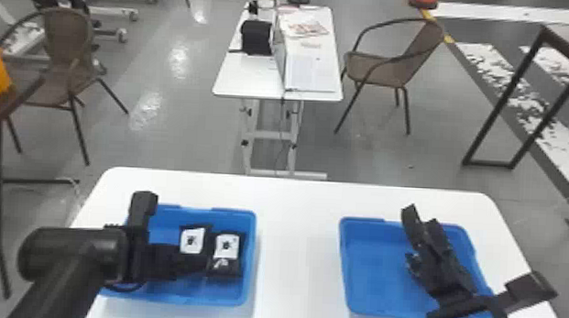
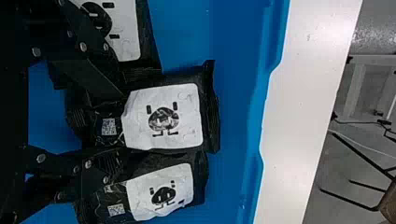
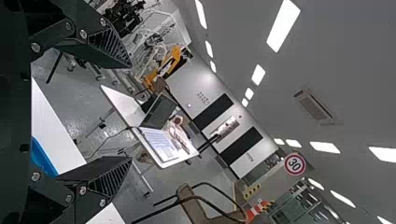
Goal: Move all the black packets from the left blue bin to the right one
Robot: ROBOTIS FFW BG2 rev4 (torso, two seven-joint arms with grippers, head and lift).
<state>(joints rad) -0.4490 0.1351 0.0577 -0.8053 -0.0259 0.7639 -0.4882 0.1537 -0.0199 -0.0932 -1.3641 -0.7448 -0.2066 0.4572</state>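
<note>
Black packets (image 2: 163,116), three of them showing in the left wrist view, are lying in the left blue bin (image 1: 250,260) on the white bench (image 1: 298,244). Over them the left gripper (image 1: 160,261) is holding its jaws spread about the middle packet's end; the right gripper (image 1: 421,216) is hanging above the right blue bin (image 1: 370,274), jaws spread too.

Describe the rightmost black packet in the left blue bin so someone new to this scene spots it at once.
On the white table, find the left blue bin. The black packet lies by its right wall, white label up. What sets it apart: it is closest to that wall, with the neighbouring packet on its left.
</note>
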